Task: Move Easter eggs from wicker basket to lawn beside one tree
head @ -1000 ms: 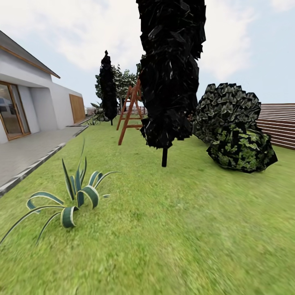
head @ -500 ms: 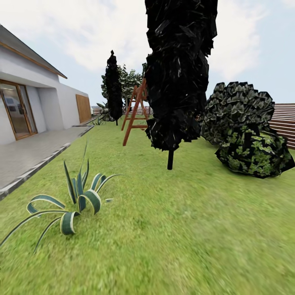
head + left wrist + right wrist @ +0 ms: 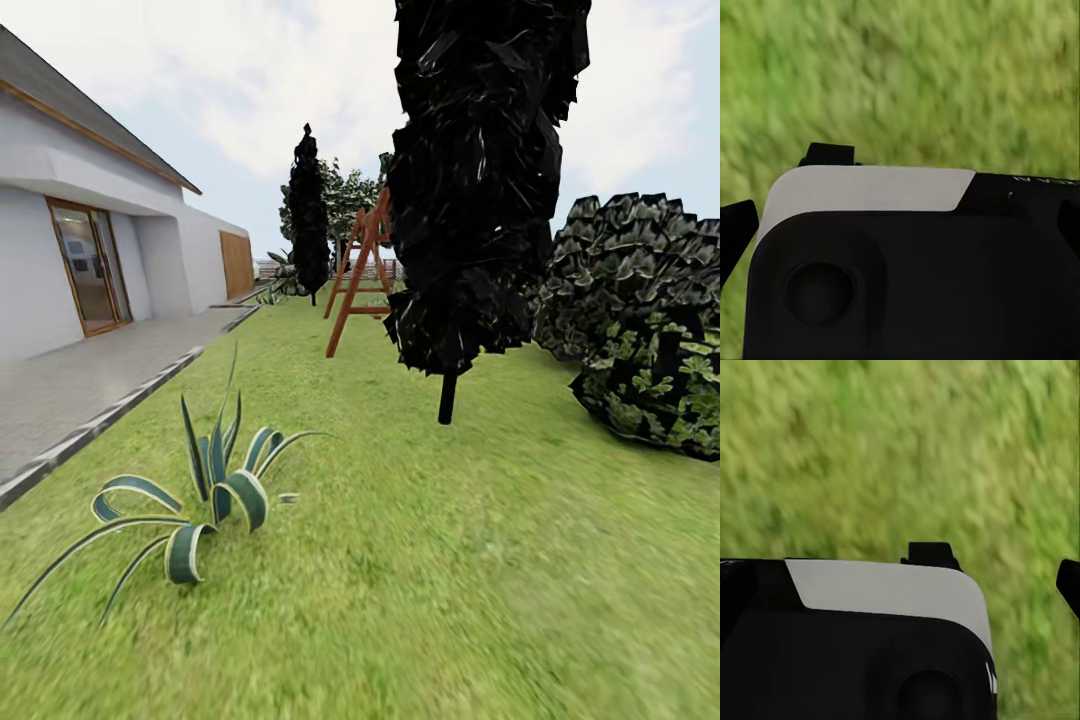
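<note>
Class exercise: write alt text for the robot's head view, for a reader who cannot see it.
A green lawn stretches ahead, with a tall dark cypress-like tree near the middle and a striped spiky plant in front at left. A white house with a paved path stands at left, leafy bushes at right, and a wooden frame behind.

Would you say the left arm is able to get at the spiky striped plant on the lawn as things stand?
Probably not. The spiky plant sits well ahead on the lawn, and the left wrist view shows plain grass beyond the gripper. Nothing blocks the way; the robot looks too far off.
</note>
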Tool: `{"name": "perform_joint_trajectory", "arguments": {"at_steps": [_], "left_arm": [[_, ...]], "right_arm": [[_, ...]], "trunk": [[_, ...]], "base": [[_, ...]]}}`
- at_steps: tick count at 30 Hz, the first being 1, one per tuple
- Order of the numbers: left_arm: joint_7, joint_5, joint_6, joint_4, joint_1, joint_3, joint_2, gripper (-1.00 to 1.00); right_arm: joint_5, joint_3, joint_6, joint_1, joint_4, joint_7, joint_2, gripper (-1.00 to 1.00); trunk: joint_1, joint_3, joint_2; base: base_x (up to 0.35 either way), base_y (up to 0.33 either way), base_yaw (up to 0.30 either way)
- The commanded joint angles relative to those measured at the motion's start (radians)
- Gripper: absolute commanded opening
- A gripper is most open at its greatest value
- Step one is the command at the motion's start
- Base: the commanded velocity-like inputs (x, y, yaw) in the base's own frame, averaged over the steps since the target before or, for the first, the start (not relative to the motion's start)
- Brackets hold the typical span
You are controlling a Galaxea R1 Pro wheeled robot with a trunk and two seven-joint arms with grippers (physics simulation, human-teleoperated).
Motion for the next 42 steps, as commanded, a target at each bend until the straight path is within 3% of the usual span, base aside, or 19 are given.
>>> {"name": "perform_joint_trajectory", "arguments": {"at_steps": [1, 12, 26, 33, 42], "left_arm": [[-0.004, 0.010, 0.001, -0.001, 0.000, 0.002, 0.000, 1.00], [-0.004, 0.010, 0.002, -0.001, 0.000, 0.002, 0.000, 1.00], [-0.004, 0.010, 0.001, -0.001, 0.000, 0.003, 0.000, 1.00], [-0.004, 0.010, 0.001, -0.001, 0.000, 0.003, 0.000, 1.00], [-0.004, 0.010, 0.001, -0.001, 0.000, 0.003, 0.000, 1.00]], "right_arm": [[0.000, 0.000, -0.003, -0.001, 0.001, 0.000, 0.000, 1.00], [0.000, 0.000, -0.004, -0.001, 0.000, 0.000, -0.001, 1.00], [0.000, 0.000, -0.005, -0.001, 0.000, 0.000, -0.001, 1.00], [0.000, -0.001, -0.006, -0.001, 0.000, 0.000, -0.003, 1.00], [0.000, 0.001, -0.082, -0.001, 0.006, 0.002, -0.002, 1.00]], "trunk": [[0.001, -0.001, 0.000], [0.001, -0.001, 0.000], [0.001, -0.001, 0.000], [0.001, -0.001, 0.000], [0.001, -0.001, 0.000]], "base": [[0.327, -0.005, 0.184], [0.327, -0.062, 0.098], [0.284, -0.121, 0.264], [0.201, -0.180, 0.045], [0.198, -0.180, 0.002]]}}
